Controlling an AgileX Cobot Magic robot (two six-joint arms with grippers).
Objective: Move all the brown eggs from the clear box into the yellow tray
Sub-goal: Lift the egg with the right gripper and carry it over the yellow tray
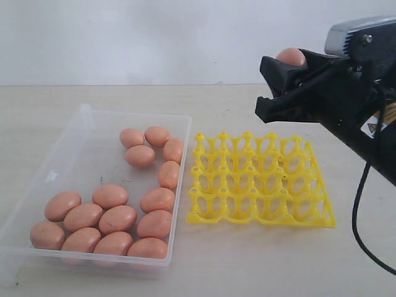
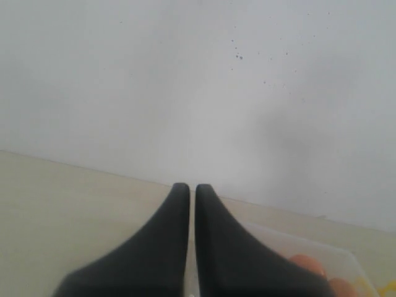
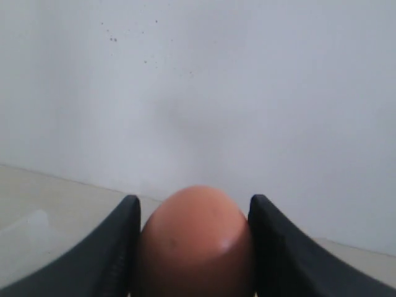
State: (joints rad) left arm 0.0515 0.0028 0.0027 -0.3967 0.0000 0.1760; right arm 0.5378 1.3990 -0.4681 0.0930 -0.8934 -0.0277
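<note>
While a plain white wall fills the background, a pale cream tabletop carries the yellow tray, a bright plastic lattice of four by four cups. Just left of the yellow tray, almost touching it, lies the clear box, a shallow see-through bin. Fifteen brown eggs rest in it: most bunch at its near end, and a smaller group sits at the far end, on the side toward the tray.

From the right of the yellow tray, the black right arm slants up into the air, a dark cable hanging below it. Its right gripper points leftward, raised over the tray's right side and apart from it. Seen from the wrist, its two dark fingers clamp one brown egg between them, blunt end forward.

Only the left wrist view shows the left gripper. Its jaws are pressed nearly together with nothing between them, above bare tabletop, with a corner of the clear box at the picture's edge.
</note>
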